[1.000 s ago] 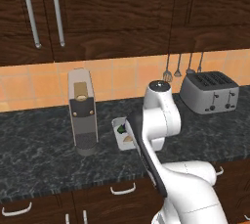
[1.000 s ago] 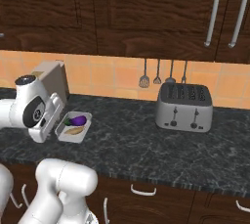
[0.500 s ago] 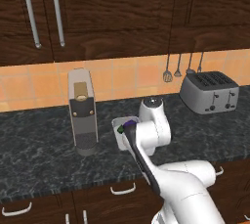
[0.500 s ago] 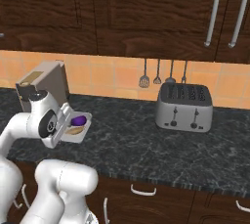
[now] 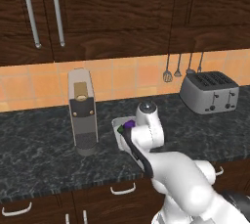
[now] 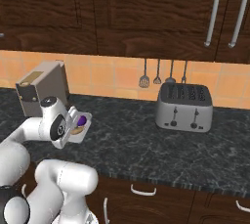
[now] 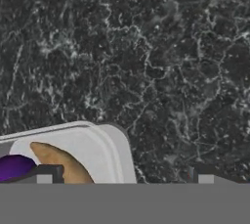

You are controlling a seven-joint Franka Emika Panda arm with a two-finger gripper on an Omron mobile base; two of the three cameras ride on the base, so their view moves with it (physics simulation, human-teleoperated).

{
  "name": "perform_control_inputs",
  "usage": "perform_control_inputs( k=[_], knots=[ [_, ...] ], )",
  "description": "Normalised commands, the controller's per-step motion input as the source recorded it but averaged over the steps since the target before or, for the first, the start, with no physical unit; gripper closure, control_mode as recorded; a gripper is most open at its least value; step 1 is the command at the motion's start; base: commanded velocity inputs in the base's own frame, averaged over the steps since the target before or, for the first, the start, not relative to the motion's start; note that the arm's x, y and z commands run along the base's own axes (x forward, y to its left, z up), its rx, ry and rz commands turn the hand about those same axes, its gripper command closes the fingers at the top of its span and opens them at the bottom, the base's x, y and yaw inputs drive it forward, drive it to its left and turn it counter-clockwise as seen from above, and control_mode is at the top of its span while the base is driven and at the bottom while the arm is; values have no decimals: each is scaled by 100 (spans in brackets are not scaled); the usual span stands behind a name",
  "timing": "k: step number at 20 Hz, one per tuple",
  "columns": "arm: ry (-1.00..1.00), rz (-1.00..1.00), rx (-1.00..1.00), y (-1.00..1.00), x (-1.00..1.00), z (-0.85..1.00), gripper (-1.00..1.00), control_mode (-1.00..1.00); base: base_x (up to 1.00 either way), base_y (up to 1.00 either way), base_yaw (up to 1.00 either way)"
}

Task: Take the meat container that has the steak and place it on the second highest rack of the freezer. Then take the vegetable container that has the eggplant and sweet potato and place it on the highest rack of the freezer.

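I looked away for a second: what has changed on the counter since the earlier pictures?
The arm has swung lower and nearer the base, over the white tray holding the eggplant and sweet potato. The views stayed the same, so the base hasn't moved. The tray, coffee machine and toaster kept their places on the counter.

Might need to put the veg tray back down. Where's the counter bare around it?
Bare counter runs between the vegetable container and the toaster, and along the front edge. Crowded on the other side: the coffee machine stands close beside the container.
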Motion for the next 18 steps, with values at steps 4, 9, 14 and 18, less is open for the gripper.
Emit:
perform_control_inputs(
  k=[4, 9, 14, 18],
  knots=[
    [13, 0, 0, 0, 10, -22, -100, -100, 0, 0, 0],
    [12, 0, 0, 0, 6, -32, -100, -100, 0, 0, 0],
    [3, 0, 0, 0, 11, -33, -100, -100, 0, 0, 0],
    [0, 0, 0, 0, 29, -14, -100, -100, 0, 0, 0]
  ],
)
